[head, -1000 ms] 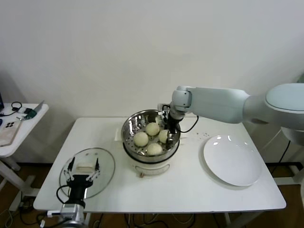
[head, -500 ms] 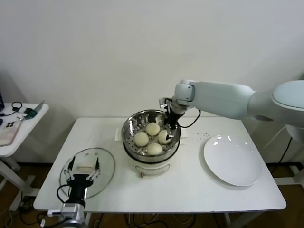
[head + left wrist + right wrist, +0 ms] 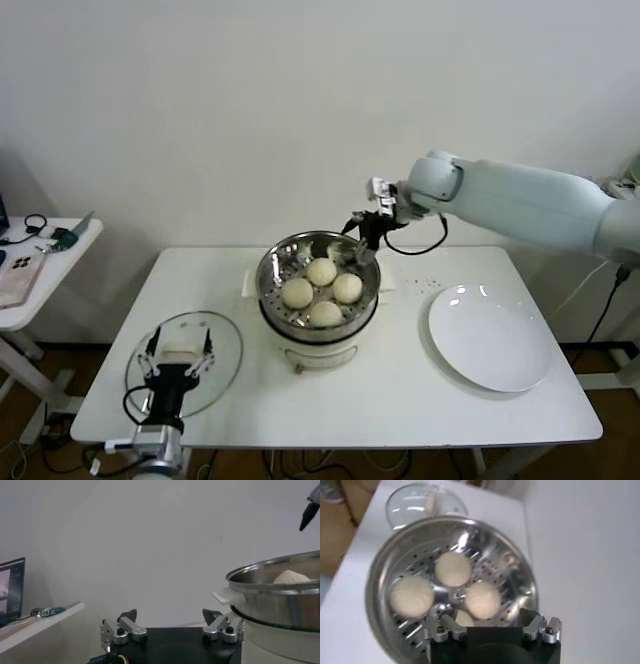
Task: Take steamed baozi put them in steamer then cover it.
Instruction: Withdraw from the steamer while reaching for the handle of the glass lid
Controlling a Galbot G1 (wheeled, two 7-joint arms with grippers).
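We saw all four steamed baozi [image 3: 322, 289] sitting in the steamer [image 3: 272, 285], the right gripper [image 3: 366, 226] spread empty above its far rim. The left gripper [image 3: 178, 368], jaws apart, hovered over the glass cover [image 3: 222, 350] lying on the table [image 3: 400, 390].

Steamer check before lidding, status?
Right gripper open, above steamer rim. Four baozi inside. Left gripper open over glass lid. Right gripper still blocking.
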